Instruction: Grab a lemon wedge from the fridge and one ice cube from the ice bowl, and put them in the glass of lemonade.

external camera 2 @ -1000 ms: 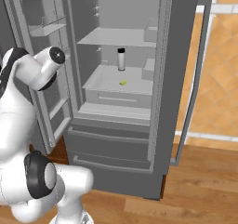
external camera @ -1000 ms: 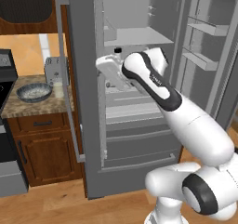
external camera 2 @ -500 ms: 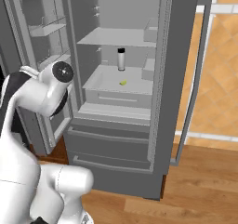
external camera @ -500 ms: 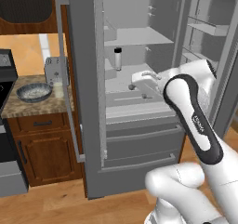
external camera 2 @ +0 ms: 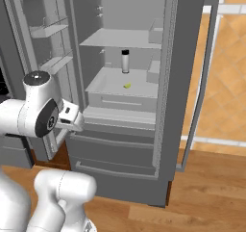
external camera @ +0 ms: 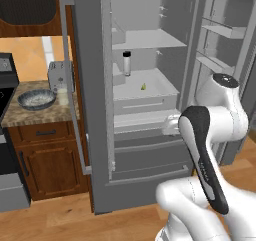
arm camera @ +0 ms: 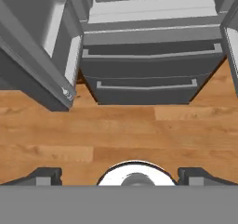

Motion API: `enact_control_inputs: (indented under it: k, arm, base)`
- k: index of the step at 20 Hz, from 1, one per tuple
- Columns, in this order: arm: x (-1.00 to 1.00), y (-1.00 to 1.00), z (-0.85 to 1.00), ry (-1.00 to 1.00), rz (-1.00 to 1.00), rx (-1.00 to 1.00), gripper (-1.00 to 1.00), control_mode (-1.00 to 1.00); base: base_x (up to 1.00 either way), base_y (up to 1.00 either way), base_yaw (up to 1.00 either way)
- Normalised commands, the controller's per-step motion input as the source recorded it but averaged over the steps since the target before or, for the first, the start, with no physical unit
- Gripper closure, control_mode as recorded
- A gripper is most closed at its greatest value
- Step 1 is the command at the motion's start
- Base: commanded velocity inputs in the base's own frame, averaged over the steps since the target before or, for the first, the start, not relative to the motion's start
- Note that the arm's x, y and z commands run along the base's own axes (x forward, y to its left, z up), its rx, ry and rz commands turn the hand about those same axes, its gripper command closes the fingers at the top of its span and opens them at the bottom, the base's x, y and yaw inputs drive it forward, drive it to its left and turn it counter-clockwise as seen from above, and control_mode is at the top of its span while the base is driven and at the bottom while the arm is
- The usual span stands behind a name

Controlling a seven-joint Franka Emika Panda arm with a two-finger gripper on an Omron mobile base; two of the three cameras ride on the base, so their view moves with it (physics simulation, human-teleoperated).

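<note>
The fridge (external camera: 145, 157) stands with both doors swung wide. On its lower shelf lies the lemon wedge (external camera: 143, 86), a tiny yellow-green sliver also seen in the right base view (external camera 2: 127, 85). My hand (external camera: 172, 126) hangs low before the fridge's drawers (arm camera: 148, 65), well below and in front of the wedge, pointing down at the floor. The gripper (arm camera: 120, 176) is open, fingertips (arm camera: 44, 175) far apart with nothing between them. The ice bowl (external camera: 36, 99) sits on the counter left of the fridge. A small pale glass of lemonade (external camera: 62, 95) stands beside it.
A dark-capped bottle (external camera: 127, 63) stands behind the wedge on the same shelf (external camera 2: 125, 61). A grey toaster (external camera: 59, 75) is behind the glass. The left door's edge (external camera: 75, 110) juts out between counter and fridge interior. Wooden floor (arm camera: 116, 135) lies below.
The arm has pulled back from the fridge shelves and folded down. The hand dropped from shelf height to the drawers and now faces the floor. The jaws opened a little wider.
</note>
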Motion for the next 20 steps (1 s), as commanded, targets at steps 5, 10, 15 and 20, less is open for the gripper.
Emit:
enact_control_inputs:
  k: [5,10,15,20]
  arm:
    - [-0.05,-0.42,0.15,-0.03,-0.10,-0.04,-1.00,-1.00]
    - [-0.23,-0.50,0.53,-0.41,-0.05,0.06,-1.00,-1.00]
    - [-0.05,-0.07,0.01,-0.02,-0.02,0.00,-1.00,-1.00]
    - [0.03,0.00,0.00,0.00,0.00,0.00,-1.00,-1.00]
  base:
    - [0.00,0.00,0.00]
    - [0.00,0.00,0.00]
    - [0.00,0.00,0.00]
    - [0.00,0.00,0.00]
